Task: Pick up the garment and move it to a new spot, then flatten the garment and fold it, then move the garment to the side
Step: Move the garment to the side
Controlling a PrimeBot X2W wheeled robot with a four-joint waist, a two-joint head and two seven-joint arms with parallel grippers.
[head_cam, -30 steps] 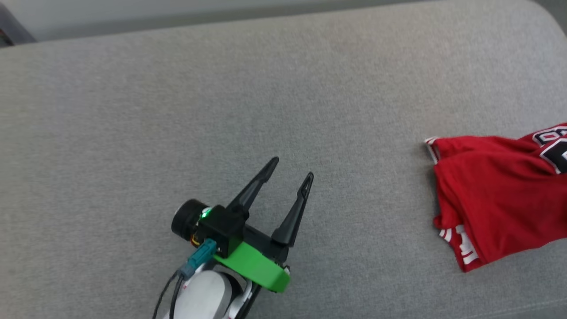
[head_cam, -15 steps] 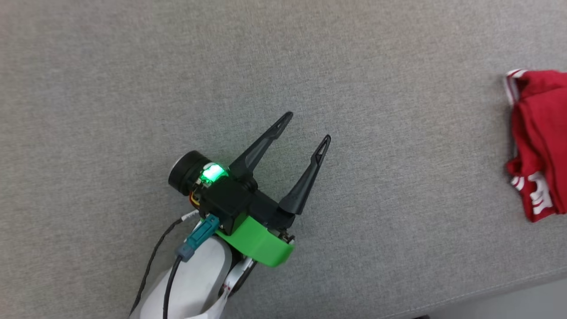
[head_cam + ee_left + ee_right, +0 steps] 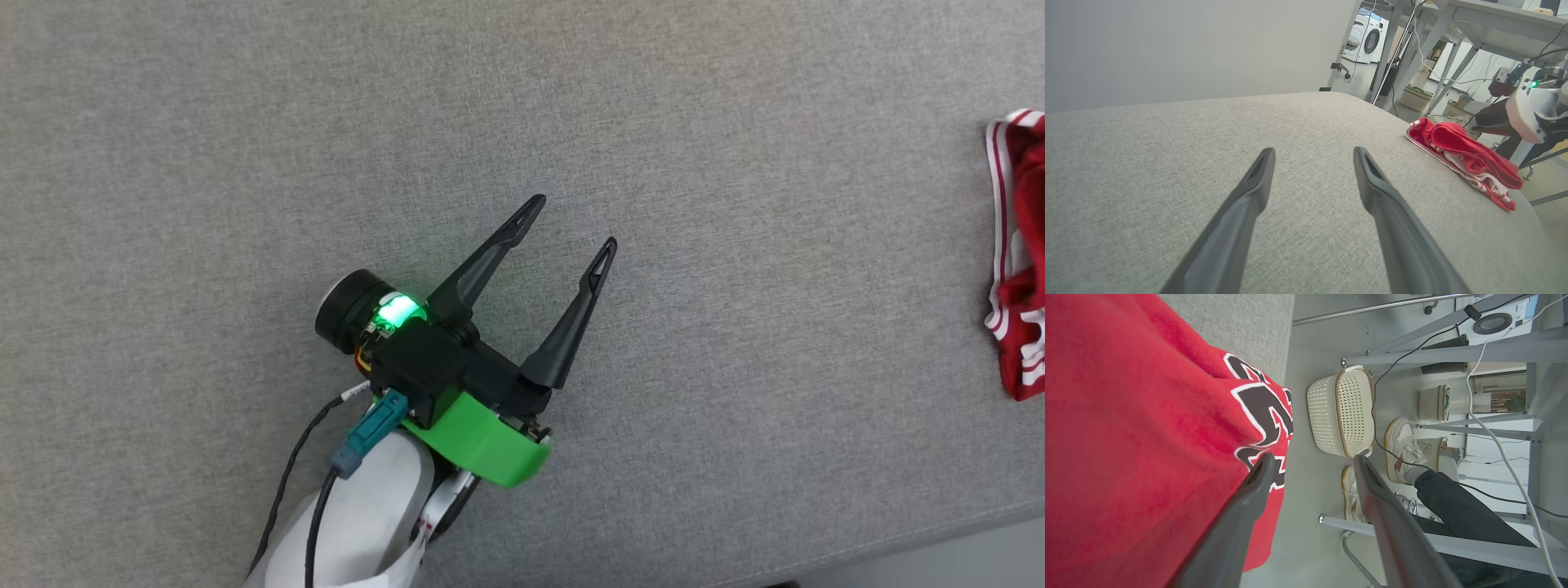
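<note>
Since the garment (image 3: 1461,159) lies in a compact folded bundle at the far right end of the grey cushion (image 3: 245,163), the step in hand looks like the last one, moving it to the side, and that step seems all but finished. In the head view only its striped edge (image 3: 1020,327) shows at the right border, well apart from the left gripper (image 3: 571,222), which hovers over bare cushion with its two fingers spread wide and nothing between them. The right gripper (image 3: 1313,458) is spread wide too and grips nothing. It sits right over the printed end of the garment (image 3: 1126,416), one finger in line with the black numerals and the other in line with the floor beyond. Whether that finger touches the cloth I cannot tell. The next move probably calls for lifting the right arm straight clear without snagging a layer, since the printed end appears to reach the cushion's edge and could slide off. By count there is one garment, one cushion and two grippers of two fingers each. On the floor stand a large pale basket (image 3: 1339,412) and at least one smaller one (image 3: 1433,402), beside a person's two shoes (image 3: 1404,445) and a dark trouser leg (image 3: 1453,506).
</note>
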